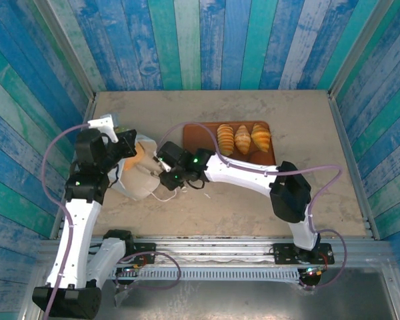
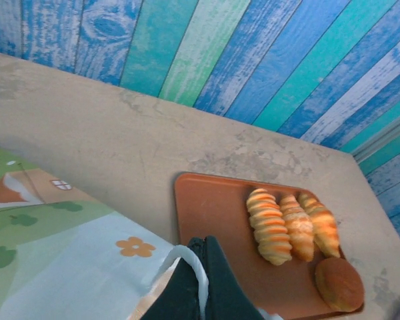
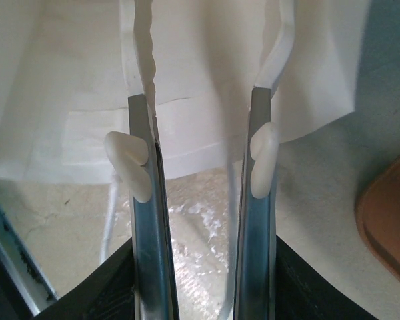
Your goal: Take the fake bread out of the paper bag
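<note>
Paper bag (image 1: 139, 181): is held up at a tilt at the table's (image 1: 253, 203) left, printed side (image 2: 67, 267) showing in the left wrist view, mouth towards the tray (image 1: 197, 137).

Left gripper (image 1: 123, 145): sits at the bag's upper edge, fingers (image 2: 217, 293) pressed together on the thin white handle (image 2: 187, 257).

Right gripper (image 1: 160, 168): hangs just before the bag's mouth, jaws apart (image 3: 200, 107), nothing clamped between them (one handle loop trails beside the left finger).

Fake bread (image 1: 243, 139): rests on the tray (image 2: 213, 213), well clear of the bag. Three ridged croissants (image 2: 280, 227) side by side, touching; one round bun (image 2: 339, 283) just beside them at the tray's corner.

Inside of the bag: cannot tell what remains.
</note>
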`<state>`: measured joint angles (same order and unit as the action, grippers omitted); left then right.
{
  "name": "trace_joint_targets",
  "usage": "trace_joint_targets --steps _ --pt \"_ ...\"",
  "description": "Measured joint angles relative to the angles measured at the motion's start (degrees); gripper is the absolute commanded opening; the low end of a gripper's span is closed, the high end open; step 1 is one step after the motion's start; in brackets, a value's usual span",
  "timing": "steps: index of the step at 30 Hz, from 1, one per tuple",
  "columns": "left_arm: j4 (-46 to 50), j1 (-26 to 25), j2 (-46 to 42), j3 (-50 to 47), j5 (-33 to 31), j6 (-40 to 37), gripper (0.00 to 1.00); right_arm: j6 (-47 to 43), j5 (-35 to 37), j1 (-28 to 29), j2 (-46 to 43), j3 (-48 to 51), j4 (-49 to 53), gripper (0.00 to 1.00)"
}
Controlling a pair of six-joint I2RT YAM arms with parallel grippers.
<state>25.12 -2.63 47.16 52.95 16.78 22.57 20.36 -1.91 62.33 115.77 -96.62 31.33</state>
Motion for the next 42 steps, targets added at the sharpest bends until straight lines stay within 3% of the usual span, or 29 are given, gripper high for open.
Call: trace_joint_targets --steps 9,17,37,42 --pt "-3.4 0.0 4.4 -1.0 5.7 2.8 0.0 6.8 -7.4 -4.4 6.2 -2.6 -3.3 0.47" --pt "-4.5 0.0 6.4 -1.2 7.7 2.6 0.0 9.2 -11.7 -4.4 9.3 -5.8 -5.2 0.48" --pt "-5.8 0.0 6.8 -1.2 8.4 2.6 0.0 15.0 -8.4 -3.9 16.3 -14.8 -5.7 0.5" --pt "-5.8 0.0 6.8 -1.2 8.7 2.6 0.0 15.9 -8.8 -3.9 17.7 -15.8 -6.1 0.46"
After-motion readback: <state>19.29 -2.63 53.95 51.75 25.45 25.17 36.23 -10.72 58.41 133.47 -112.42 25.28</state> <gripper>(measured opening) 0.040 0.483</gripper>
